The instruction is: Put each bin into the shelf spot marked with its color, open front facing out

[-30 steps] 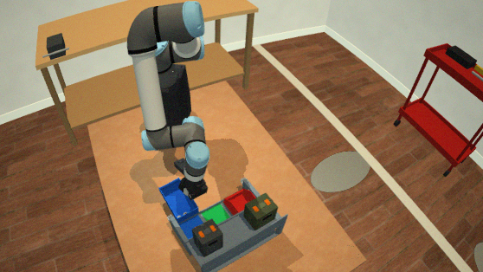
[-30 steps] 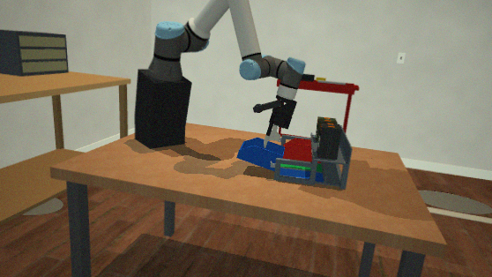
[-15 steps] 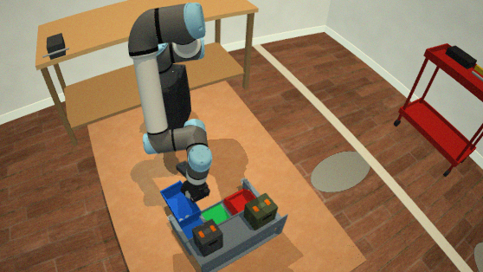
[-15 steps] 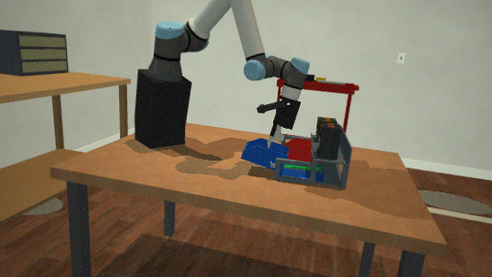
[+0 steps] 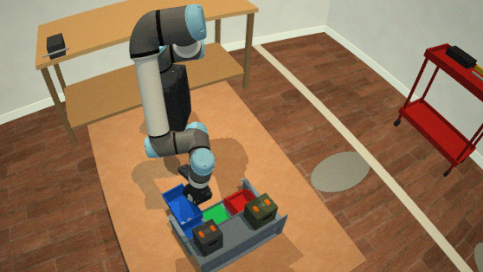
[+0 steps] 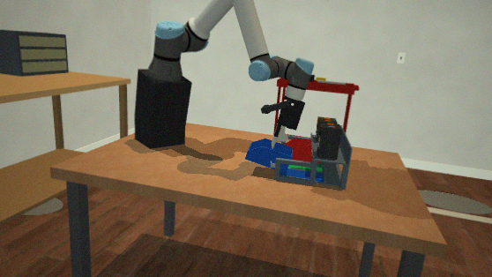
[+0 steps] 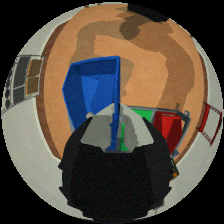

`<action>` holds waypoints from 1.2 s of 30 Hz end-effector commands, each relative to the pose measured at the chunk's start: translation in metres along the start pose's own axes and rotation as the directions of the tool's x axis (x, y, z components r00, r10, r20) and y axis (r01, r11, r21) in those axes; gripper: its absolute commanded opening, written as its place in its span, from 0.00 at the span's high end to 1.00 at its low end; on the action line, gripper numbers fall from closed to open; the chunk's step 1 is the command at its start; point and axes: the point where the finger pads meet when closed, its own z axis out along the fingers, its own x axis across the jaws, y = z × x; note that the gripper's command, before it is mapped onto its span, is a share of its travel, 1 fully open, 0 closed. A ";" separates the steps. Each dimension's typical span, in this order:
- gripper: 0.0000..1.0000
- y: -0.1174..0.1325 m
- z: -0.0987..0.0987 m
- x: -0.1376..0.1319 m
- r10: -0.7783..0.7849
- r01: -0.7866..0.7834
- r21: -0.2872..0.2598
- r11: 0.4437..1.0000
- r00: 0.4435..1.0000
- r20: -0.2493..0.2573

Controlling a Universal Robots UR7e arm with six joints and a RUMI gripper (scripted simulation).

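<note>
The table point(image 5: 260, 169) point(image 6: 132, 168) point(image 7: 142, 60) has a flat, orange-tan top with faint mottling, a straight rim and gray legs point(image 6: 79, 229). In the top view, the black pedestal point(image 5: 178, 101) point(image 6: 160, 110) point(image 7: 147, 11) stands upright near the upper short edge, between its two corners. The gray shelf point(image 5: 240, 244) point(image 6: 346, 177) point(image 7: 186, 121) sits toward the opposite short edge, well apart from the pedestal and inside both long edges. Dark, irregular shadows fall between the two, and another spreads from the shelf toward that opposite edge.
</note>
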 end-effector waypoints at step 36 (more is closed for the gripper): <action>1.00 0.029 -0.007 -0.001 0.000 0.000 -0.001 1.000 1.000 0.001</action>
